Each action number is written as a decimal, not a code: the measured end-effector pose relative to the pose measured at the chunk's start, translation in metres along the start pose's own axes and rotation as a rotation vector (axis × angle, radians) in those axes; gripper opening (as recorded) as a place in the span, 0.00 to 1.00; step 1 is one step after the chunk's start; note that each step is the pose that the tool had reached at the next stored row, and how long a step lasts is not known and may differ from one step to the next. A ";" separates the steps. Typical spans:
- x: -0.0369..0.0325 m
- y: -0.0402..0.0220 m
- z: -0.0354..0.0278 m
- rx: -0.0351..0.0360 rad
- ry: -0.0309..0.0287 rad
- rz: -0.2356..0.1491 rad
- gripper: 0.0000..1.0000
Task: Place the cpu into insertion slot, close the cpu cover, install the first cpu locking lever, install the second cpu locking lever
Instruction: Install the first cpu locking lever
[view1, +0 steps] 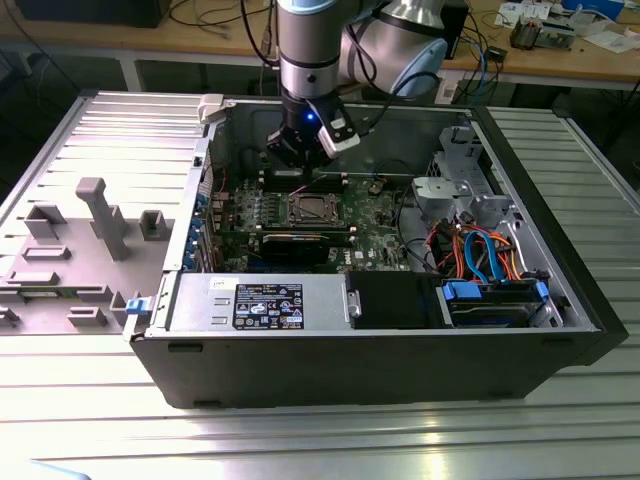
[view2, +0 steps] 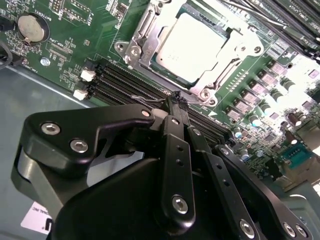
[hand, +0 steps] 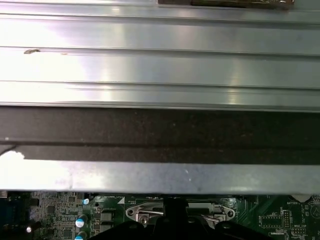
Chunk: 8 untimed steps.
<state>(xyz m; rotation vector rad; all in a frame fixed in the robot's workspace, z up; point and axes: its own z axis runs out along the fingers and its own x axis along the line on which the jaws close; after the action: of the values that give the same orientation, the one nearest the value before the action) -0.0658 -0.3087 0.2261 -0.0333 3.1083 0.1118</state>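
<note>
The cpu (view2: 192, 42) sits in the insertion slot (view2: 125, 50), just beyond the tool's tips, with the cpu cover (view2: 227, 37) lying flat around it. The tool (view2: 175, 97) has its fingers together, touching a thin wire lever (view2: 147, 98) at the slot's nearer edge. Memory slots (view2: 115, 80) run beneath the tool, inside the open computer case (view1: 400, 370) on the counter (view1: 320, 440).

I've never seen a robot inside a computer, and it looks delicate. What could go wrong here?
1. The gripper, its tips closed, meets a thin wire locking lever beside the cpu cover; the wire might slip off and spring back.
2. The black memory slots lie right below those tips, so a slip could scrape them or the green motherboard.
</note>
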 end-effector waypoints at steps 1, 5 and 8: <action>-0.0008 0.0000 0.0005 0.0001 0.0007 0.000 0.11; -0.0068 -0.0001 0.0032 0.0000 0.0048 0.001 0.11; -0.0107 -0.0003 0.0053 0.0000 0.0076 0.002 0.11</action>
<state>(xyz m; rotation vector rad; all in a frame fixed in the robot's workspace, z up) -0.0549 -0.3083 0.2211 -0.0314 3.1159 0.1119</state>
